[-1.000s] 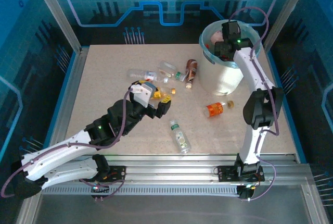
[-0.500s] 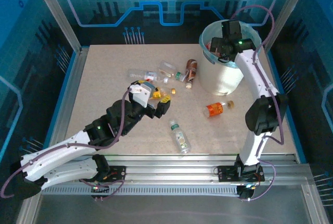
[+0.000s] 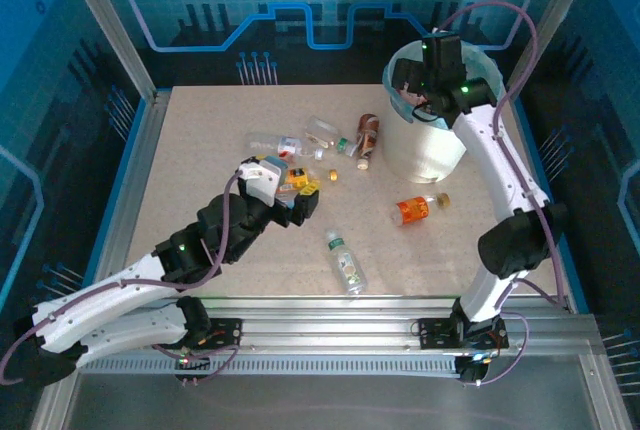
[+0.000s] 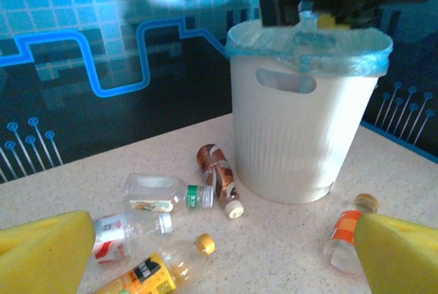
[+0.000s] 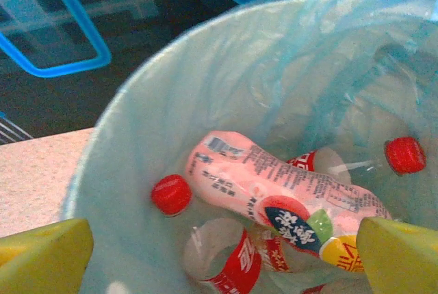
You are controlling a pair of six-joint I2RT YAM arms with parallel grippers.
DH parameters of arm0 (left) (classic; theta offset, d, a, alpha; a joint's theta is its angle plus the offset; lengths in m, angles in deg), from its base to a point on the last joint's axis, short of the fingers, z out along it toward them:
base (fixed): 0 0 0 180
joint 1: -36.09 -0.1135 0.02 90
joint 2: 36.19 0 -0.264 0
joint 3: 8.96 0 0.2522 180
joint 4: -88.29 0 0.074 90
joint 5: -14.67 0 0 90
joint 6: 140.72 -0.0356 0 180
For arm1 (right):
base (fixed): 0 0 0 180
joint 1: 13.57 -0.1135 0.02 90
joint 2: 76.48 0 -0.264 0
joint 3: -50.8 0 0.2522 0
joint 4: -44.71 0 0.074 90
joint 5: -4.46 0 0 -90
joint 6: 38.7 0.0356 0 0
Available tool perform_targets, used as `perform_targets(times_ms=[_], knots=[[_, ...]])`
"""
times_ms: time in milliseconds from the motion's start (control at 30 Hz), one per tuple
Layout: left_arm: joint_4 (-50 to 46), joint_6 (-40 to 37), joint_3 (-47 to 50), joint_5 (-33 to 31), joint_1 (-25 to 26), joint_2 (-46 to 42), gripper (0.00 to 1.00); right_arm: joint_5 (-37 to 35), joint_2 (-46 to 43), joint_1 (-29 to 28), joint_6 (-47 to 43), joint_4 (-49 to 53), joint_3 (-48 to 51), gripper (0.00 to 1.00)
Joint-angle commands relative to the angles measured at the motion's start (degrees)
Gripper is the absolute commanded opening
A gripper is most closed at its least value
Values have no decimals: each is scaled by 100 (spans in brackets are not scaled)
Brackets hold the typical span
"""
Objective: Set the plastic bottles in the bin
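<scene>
The bin [image 3: 432, 150] is a white bucket with a light blue liner, at the table's back right. My right gripper [image 3: 420, 88] hangs open over its mouth, holding nothing. Below it in the bin [image 5: 130, 130] lie a pink-labelled bottle [image 5: 274, 184] and red-labelled, red-capped bottles [image 5: 236, 266]. My left gripper [image 3: 297, 188] is open well above a yellow-labelled bottle [image 4: 140, 275] at mid-table. Other plastic bottles lie loose on the table: a brown one [image 3: 368, 136], a clear green-capped one [image 4: 161, 193], a red-labelled one [image 4: 113, 236], an orange one [image 3: 412, 210] and a green-labelled one [image 3: 345, 260].
The table [image 3: 200, 180] is a speckled beige surface inside a metal frame with blue back panels. Its left part and front right corner are bare. The bin [image 4: 301, 130] stands just to the right of the brown bottle [image 4: 215, 174].
My right gripper has risen and drifted slightly left above the bin, its elbow swinging out to the right. The left gripper has edged a little left over the yellow-labelled bottle. Both stayed open.
</scene>
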Motion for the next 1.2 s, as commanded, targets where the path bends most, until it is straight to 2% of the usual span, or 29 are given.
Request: perform_targets(times_ms=[0,133,233,333,433,533,633,967,1167], knots=[[-720,528,-346,-305,-119,28,98,18,-432,-207,-128,-195,-65,100],[-1575,1309,-630,-281,-182,210,97,8,-845,-490,-316,-167,-18,100],[-2550,2314,-1029,-146,-191,564,96,-52,-1269,-821,-491,-126,225,100],[-3506,3250,-1460,375,-192,1079,94,-68,-1774,-1175,-641,-184,742,100],[-4040,3832,-1709,1080,-189,1622,93,-137,-2301,-1428,-660,-145,1396,100],[-4131,4246,-1743,1841,-171,2094,92,-102,-2805,-1497,-602,-27,2113,100],[-4016,4703,-1683,2303,-38,2569,92,-124,-3226,-1499,-636,226,2744,100],[-3627,5973,-1852,2707,1042,4277,96,-301,-4552,-1442,-738,652,4176,100],[-3724,6247,-2017,2791,1241,5038,98,-216,-4796,-1345,-834,607,4374,100]])
